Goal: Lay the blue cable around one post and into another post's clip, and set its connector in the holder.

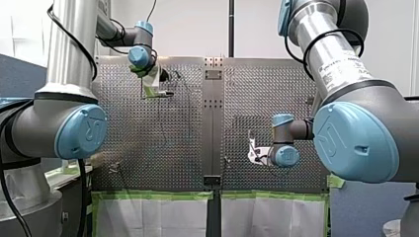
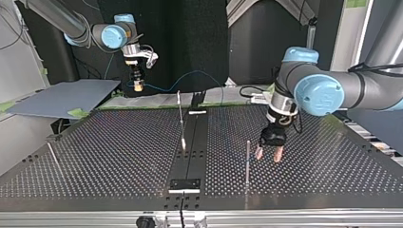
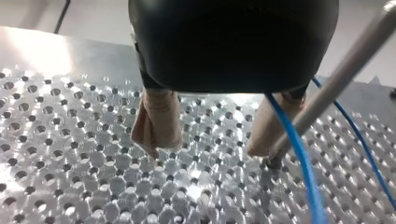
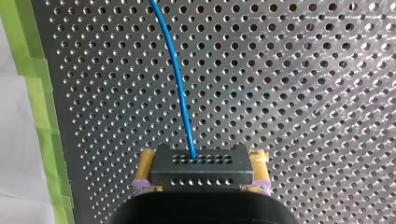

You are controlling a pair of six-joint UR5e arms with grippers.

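Black plate (image 2: 185,183) with a pale bar lies at the bottom centre of the top view, nearest the camera. It may be the holder, and nothing sits in it. Just beyond, right of centre, a thin steel post (image 2: 247,161) stands up from the perforated table (image 2: 95,161). My left gripper (image 2: 268,154) hangs right beside that post, its beige pads (image 3: 156,126) spread wide with nothing between them and their tips close over the holes.

Its wrist view suggests why it is there. The blue cable (image 3: 296,158) runs just beside one pad and the post, so the open claw looks placed to catch or steer the line at that post. Whether the cable already bends around the post I cannot tell.

Further back, at centre, a second post (image 2: 182,121) stands; any clip on it is too small to make out. Farthest, at the upper left of the top view, my right gripper (image 4: 202,163) is raised above the table. Its yellow pads are clamped on the black connector (image 4: 201,173), and the cable leaves the connector's face. I judge it is held high so the line hangs clear of the table on its way to the posts.
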